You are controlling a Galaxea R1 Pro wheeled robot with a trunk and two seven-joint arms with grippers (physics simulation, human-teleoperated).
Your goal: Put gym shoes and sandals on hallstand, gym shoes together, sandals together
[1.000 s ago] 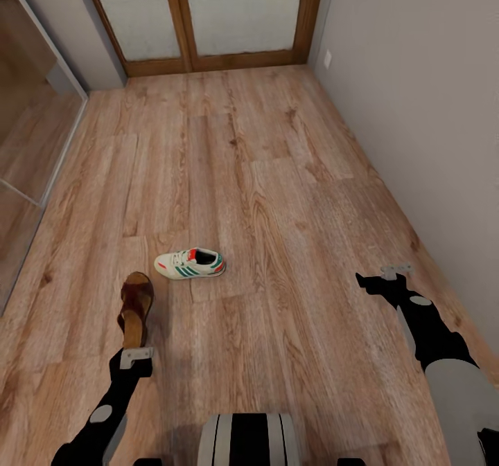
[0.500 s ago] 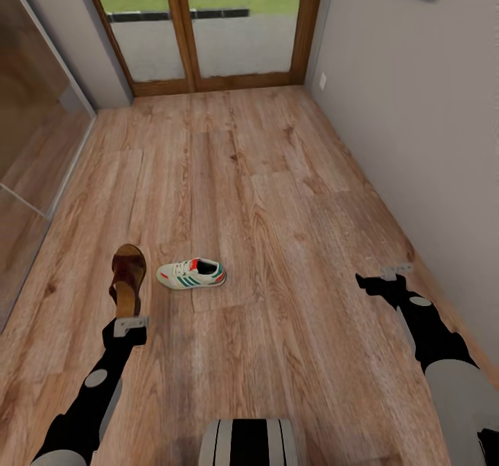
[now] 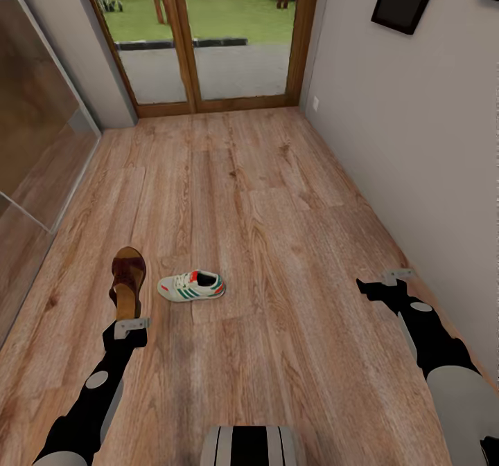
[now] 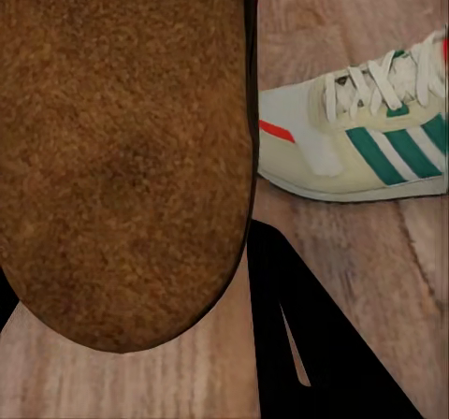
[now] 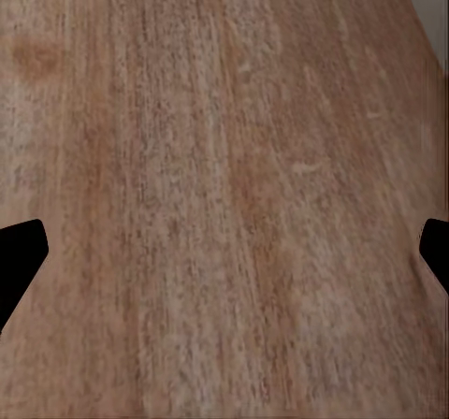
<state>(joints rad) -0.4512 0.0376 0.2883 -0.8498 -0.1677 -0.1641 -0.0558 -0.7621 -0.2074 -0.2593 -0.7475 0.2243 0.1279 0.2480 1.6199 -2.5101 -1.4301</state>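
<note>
In the head view the left gripper point(image 3: 129, 325) has its jaws pinched on the heel end of a flat brown leather sandal point(image 3: 128, 282), whose long axis runs straight ahead from the fingers, clear of the light wood-plank floor point(image 3: 277, 210). Just beside its toe lies a white sneaker with green stripes point(image 3: 191, 286), crosswise, nearer the left arm. The right gripper point(image 3: 388, 280) hangs well apart, jaws spread and empty. The left wrist view shows the sandal's sole point(image 4: 122, 148) close, the sneaker point(image 4: 360, 138) beyond. The right wrist view shows bare planks point(image 5: 224, 195) between parted fingertips point(image 5: 19, 251).
</note>
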